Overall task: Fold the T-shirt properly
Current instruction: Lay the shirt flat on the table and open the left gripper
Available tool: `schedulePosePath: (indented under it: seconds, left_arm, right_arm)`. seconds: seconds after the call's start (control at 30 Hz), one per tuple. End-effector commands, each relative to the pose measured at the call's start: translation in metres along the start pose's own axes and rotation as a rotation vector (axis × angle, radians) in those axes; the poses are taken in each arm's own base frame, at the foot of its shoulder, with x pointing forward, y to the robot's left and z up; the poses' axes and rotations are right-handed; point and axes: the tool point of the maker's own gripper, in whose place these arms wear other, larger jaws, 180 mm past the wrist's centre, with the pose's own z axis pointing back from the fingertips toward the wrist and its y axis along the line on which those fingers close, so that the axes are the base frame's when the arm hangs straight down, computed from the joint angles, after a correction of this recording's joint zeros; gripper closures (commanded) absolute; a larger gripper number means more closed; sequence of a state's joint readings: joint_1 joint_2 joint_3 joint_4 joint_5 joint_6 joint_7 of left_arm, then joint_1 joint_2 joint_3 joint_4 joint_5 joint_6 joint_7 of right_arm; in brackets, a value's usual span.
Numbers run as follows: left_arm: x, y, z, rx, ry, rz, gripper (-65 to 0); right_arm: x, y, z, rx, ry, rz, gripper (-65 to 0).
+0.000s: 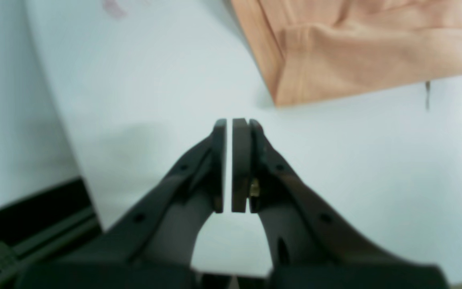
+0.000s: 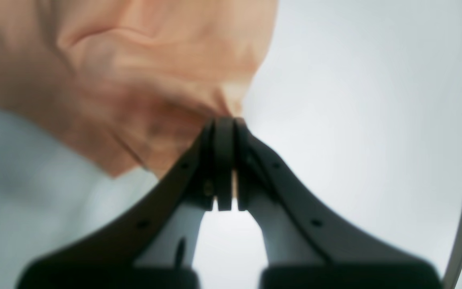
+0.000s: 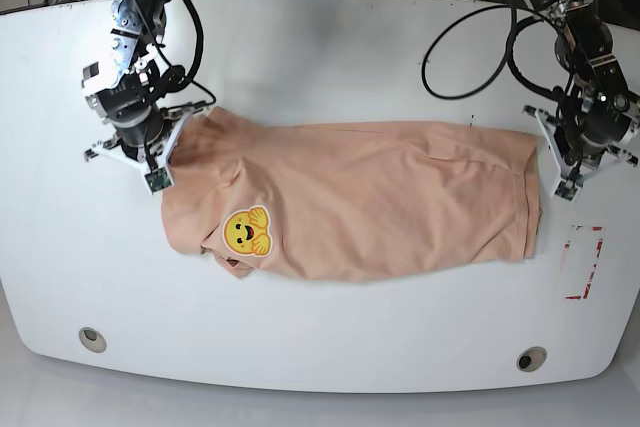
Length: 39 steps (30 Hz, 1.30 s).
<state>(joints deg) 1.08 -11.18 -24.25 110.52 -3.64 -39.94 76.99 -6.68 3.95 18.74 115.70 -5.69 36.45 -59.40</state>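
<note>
The peach T-shirt (image 3: pixel 380 197) lies spread across the middle of the white table (image 3: pixel 330 37), with its yellow smiling-face print (image 3: pixel 245 232) at the front left. My right gripper (image 3: pixel 157 175) is at the shirt's left edge. In the right wrist view the right gripper (image 2: pixel 225 120) is shut, with a bunched fold of the T-shirt (image 2: pixel 134 72) pinched at its tips. My left gripper (image 3: pixel 567 184) hovers just off the shirt's right edge. Seen from the left wrist, the left gripper (image 1: pixel 231 122) is shut with nothing between its pads, and the T-shirt's folded corner (image 1: pixel 335 52) lies ahead to the right.
A red rectangular marking (image 3: pixel 582 265) sits on the table to the right of the shirt. Black cables (image 3: pixel 470 37) trail over the far right of the table. Two round holes (image 3: pixel 92 338) (image 3: pixel 531 358) sit near the front edge. The table's curved edge (image 1: pixel 60 116) runs close on the left.
</note>
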Motion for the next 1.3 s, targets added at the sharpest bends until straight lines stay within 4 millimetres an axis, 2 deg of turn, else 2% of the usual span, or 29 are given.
schedulePosePath:
  seconds: [0.0, 0.2, 0.4, 0.53, 0.77, 0.87, 0.93, 1.03, 1.07, 1.1, 1.17, 1.27]
  left_arm:
    - [-0.012, 0.009, 0.005, 0.034, 0.027, -0.006, 0.0]
    - [-0.065, 0.004, 0.004, 0.020, 0.152, -0.045, 0.0]
    - [-0.093, -0.006, 0.005, -0.003, 0.158, -0.040, 0.0]
    - [-0.100, -0.010, 0.005, -0.013, 0.146, -0.041, 0.0]
    - [-0.089, -0.012, 0.003, -0.019, 0.099, -0.038, 0.0]
    - [-0.069, -0.014, 0.001, -0.020, 0.052, -0.031, 0.0]
    - [-0.057, -0.013, 0.000, -0.018, 0.026, -0.018, 0.0]
    - [-0.044, -0.010, -0.001, -0.011, -0.006, -0.008, -0.7]
    - [-0.036, -0.007, 0.000, -0.004, -0.026, -0.001, -4.7]
    - [-0.032, -0.005, 0.000, 0.000, -0.034, 0.001, -6.7]
    - [-0.018, -0.004, 0.000, 0.000, -0.067, 0.023, -16.1]
    - [-0.005, -0.002, 0.001, 0.005, -0.089, 0.045, -29.0]
  right_arm:
    - [-0.001, 0.005, 0.004, 0.007, -0.015, -0.005, -0.3]
    - [-0.047, 0.034, 0.008, 0.071, 0.088, -0.020, -0.2]
    - [-0.072, 0.051, 0.014, 0.110, 0.112, -0.022, -0.2]
    - [-0.083, 0.058, 0.018, 0.128, 0.119, -0.024, -0.3]
    - [-0.084, 0.061, 0.018, 0.134, 0.117, -0.026, -0.8]
    - [-0.081, 0.062, 0.017, 0.134, 0.113, -0.036, -1.0]
    - [-0.079, 0.063, 0.016, 0.132, 0.108, -0.043, -3.3]
    - [-0.072, 0.059, 0.014, 0.120, 0.093, -0.046, -13.3]
    - [-0.070, 0.058, 0.014, 0.118, 0.089, -0.046, -20.3]
    - [-0.070, 0.058, 0.014, 0.119, 0.088, -0.046, -23.3]
    - [-0.065, 0.057, 0.013, 0.120, 0.074, -0.051, -34.2]
    - [-0.058, 0.054, 0.011, 0.114, 0.056, -0.052, -43.8]
